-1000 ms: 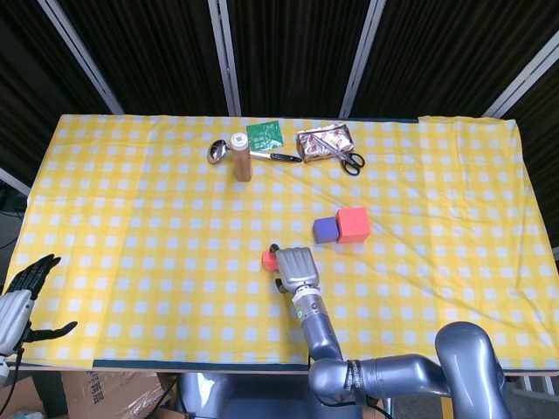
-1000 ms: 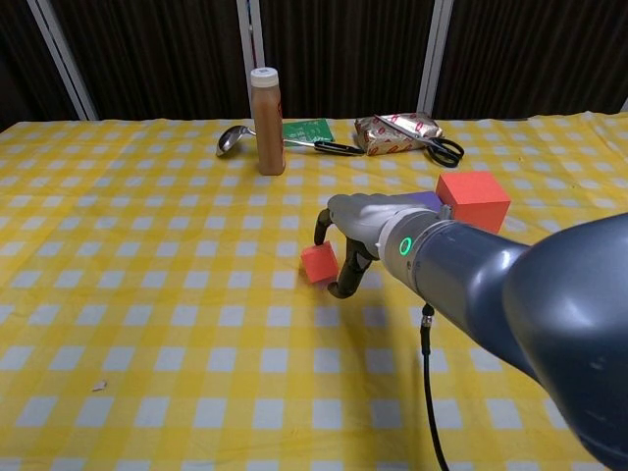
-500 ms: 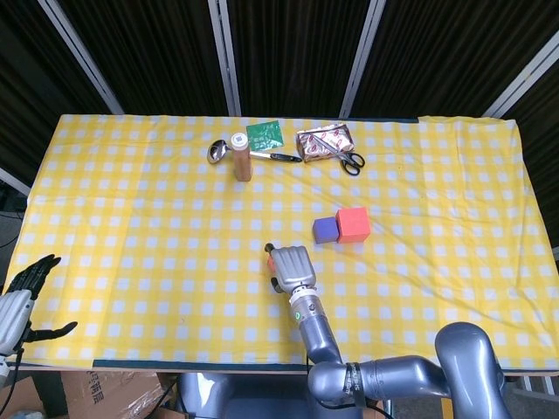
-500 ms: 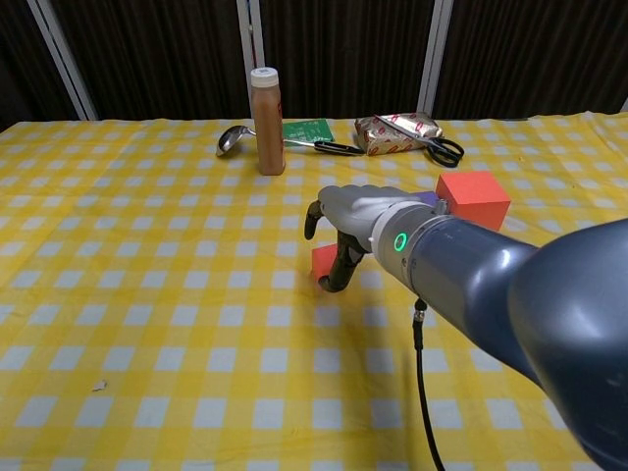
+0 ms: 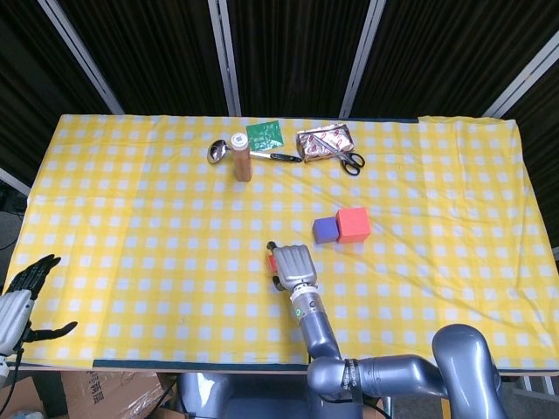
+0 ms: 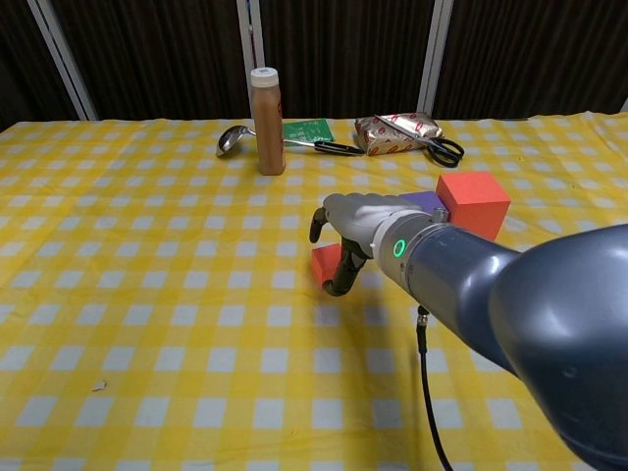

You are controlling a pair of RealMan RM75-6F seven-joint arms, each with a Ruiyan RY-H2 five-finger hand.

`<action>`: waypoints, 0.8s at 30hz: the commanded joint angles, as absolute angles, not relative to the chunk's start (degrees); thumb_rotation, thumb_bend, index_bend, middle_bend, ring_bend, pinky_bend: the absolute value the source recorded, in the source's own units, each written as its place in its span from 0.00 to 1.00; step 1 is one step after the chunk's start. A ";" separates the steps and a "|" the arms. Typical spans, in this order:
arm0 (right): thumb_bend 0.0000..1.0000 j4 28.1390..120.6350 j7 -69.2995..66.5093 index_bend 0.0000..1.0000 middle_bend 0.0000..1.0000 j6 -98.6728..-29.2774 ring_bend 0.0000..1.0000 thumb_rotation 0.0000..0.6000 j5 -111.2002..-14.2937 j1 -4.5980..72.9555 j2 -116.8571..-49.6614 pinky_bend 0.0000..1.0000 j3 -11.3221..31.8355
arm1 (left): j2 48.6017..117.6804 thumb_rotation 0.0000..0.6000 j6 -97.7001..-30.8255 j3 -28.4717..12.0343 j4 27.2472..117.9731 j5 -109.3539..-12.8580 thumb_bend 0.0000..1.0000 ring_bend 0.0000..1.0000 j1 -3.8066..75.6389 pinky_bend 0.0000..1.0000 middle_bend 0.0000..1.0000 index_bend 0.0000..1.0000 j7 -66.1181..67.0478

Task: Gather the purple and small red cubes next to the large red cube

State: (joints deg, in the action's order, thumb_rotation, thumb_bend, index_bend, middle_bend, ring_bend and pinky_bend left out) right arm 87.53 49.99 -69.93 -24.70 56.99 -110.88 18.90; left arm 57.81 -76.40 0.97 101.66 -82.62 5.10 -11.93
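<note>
The right hand (image 6: 355, 224) is lowered over the small red cube (image 6: 325, 263) near the middle of the checked table (image 5: 131, 218), its fingers (image 6: 340, 276) curled down around the cube's right and near sides. The cube sits on the cloth at the hand's left edge, mostly covered in the head view; whether the hand actually grips it cannot be told. Further right and a little farther back, the purple cube (image 5: 325, 230) sits touching the left side of the large red cube (image 5: 353, 224). The left hand (image 5: 24, 284) hangs off the near left corner of the table, fingers spread and holding nothing.
</note>
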 commanded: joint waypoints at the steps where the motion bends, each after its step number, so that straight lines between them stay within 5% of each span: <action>1: 0.41 86.36 49.44 0.30 1.00 -69.22 1.00 1.00 -24.71 56.79 -111.41 0.95 18.74 | 57.81 1.00 -76.30 0.98 101.66 -82.58 0.01 0.00 5.13 0.00 0.00 0.00 -11.92; 11: 0.48 83.93 47.42 0.51 1.00 -68.13 1.00 1.00 -26.39 56.18 -112.33 0.95 18.85 | 57.75 1.00 -76.11 0.99 101.81 -82.50 0.01 0.00 5.22 0.00 0.00 0.00 -11.80; 24: 0.49 82.44 45.80 0.52 1.00 -68.11 1.00 1.00 -29.46 56.83 -112.61 0.95 21.40 | 57.80 1.00 -76.26 0.95 101.95 -82.46 0.01 0.00 5.17 0.00 0.00 0.00 -11.71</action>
